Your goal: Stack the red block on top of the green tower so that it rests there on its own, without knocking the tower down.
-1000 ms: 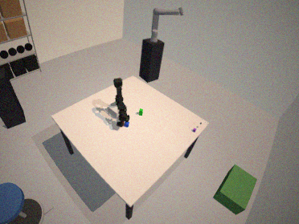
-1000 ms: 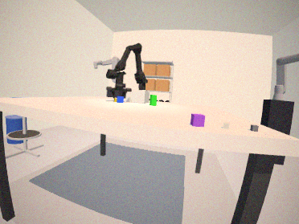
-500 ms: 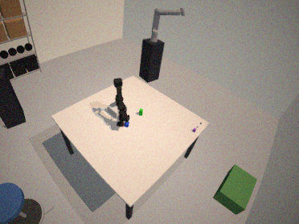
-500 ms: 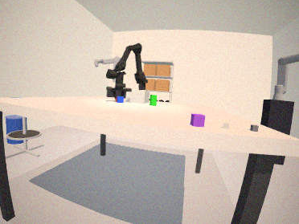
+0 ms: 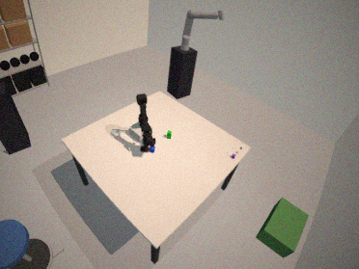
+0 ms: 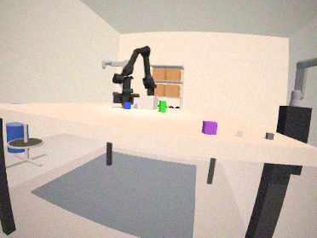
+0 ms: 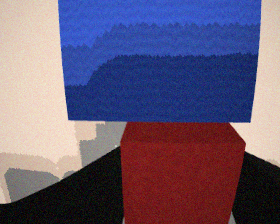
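The red block [image 7: 177, 182] is between the two black fingers in the wrist view, and a sliver of it shows in the exterior view [image 6: 123, 105]. My gripper [image 7: 176, 155] [image 5: 147, 148] is low at the table and shut on the red block. The green tower [image 5: 169, 134] [image 6: 162, 107] stands upright on the table, apart from the gripper. It looks like a short, narrow column; the seams between its blocks cannot be made out.
A blue block [image 5: 152, 149] [image 6: 127, 106] [image 7: 160, 65] is right beside the red block and the gripper. A purple block [image 5: 234, 156] [image 6: 210, 127], a small dark cube [image 6: 269, 136] and a small pale cube [image 6: 239, 133] lie near the table's far corner from the arm.
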`<state>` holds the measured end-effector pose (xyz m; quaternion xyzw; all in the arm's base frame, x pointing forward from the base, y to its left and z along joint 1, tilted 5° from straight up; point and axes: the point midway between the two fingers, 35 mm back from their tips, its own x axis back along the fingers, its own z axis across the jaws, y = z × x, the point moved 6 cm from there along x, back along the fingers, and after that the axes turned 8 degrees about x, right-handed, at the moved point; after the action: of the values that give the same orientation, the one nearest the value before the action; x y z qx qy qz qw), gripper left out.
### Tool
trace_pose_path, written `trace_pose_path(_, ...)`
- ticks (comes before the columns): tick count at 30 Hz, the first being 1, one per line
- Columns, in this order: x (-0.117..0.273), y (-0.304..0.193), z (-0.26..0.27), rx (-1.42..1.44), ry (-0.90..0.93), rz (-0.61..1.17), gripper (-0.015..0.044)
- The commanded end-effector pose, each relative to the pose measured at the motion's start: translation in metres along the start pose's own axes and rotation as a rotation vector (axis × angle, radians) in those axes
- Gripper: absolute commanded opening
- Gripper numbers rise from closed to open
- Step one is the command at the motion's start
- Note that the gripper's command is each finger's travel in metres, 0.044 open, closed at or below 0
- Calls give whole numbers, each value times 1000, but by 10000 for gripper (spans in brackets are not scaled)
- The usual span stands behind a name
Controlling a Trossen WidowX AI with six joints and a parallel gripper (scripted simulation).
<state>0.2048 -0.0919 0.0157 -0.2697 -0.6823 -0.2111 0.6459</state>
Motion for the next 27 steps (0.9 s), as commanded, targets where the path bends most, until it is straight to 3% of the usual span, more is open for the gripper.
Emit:
trace_pose_path(1,0,0,0,5,0,-2,35)
trace_pose_path(7,0,0,0,5,0,-2,0)
trace_pose_path(27,0,0,0,5,0,-2,0)
